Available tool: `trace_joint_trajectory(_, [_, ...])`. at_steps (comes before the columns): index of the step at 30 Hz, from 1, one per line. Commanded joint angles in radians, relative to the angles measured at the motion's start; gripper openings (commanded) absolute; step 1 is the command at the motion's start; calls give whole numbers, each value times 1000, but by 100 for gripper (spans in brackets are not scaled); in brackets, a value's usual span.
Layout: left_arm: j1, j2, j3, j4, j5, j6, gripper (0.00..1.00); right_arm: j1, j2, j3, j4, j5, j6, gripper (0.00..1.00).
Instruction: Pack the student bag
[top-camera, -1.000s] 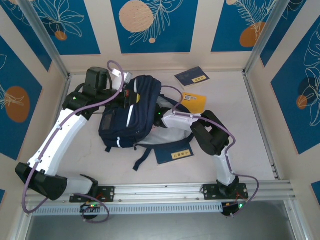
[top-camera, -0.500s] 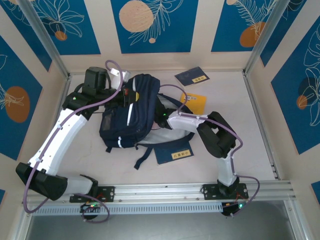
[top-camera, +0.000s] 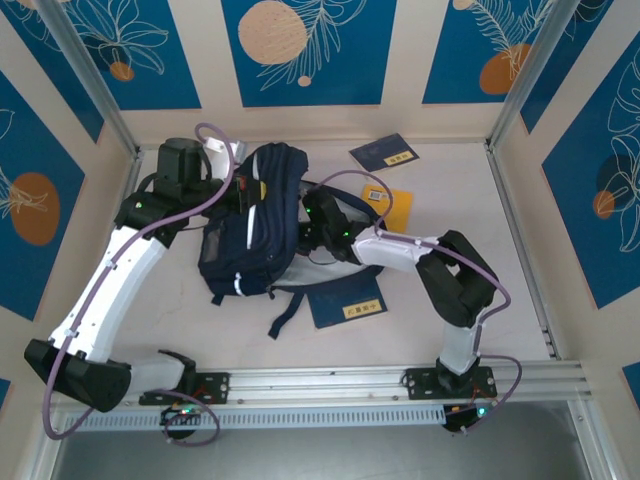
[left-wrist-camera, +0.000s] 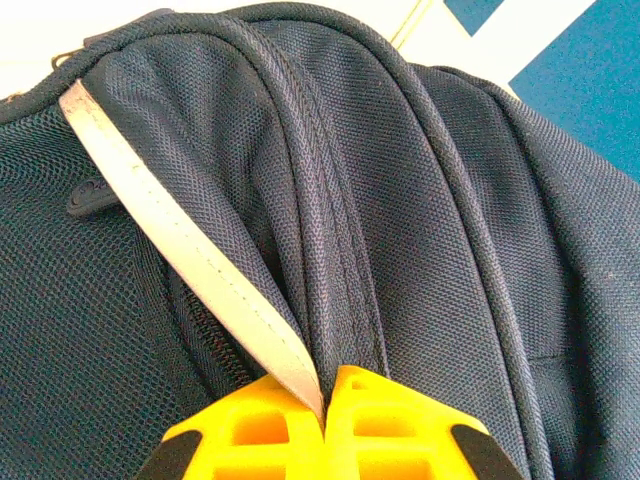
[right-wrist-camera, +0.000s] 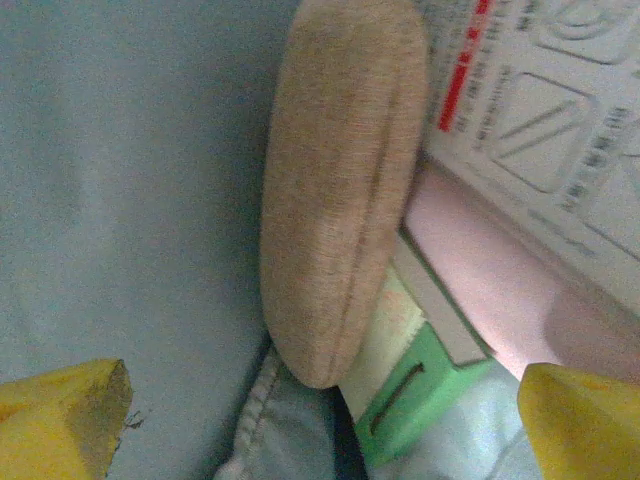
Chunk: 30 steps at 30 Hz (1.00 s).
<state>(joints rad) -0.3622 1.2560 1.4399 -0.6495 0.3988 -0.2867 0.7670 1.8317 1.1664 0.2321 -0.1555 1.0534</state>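
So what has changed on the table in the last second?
The right gripper moved rightward and up in the student bag, jaws open. The left gripper, pinching the bag's top, drew it slightly left, so the bag stands narrower. The far navy booklet, near navy booklet and yellow book stayed put.

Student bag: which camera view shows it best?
The top external view: the whole student bag lies between the arms. The left wrist view gives a close-up of its fabric; the right wrist view apparently looks inside.
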Motion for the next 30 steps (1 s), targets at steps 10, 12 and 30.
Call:
trace_joint_trajectory(10, [41, -58, -65, 115, -451, -67, 0, -47, -237, -127, -130, 235, -24, 85])
trace_joint_trajectory(12, [50, -53, -89, 130, -489, -84, 0, -50, -291, -143, -177, 297, -33, 85])
trace_joint_trajectory(30, [3, 186, -238, 230, -92, -253, 51, -124, -529, -331, -551, 357, -167, 31])
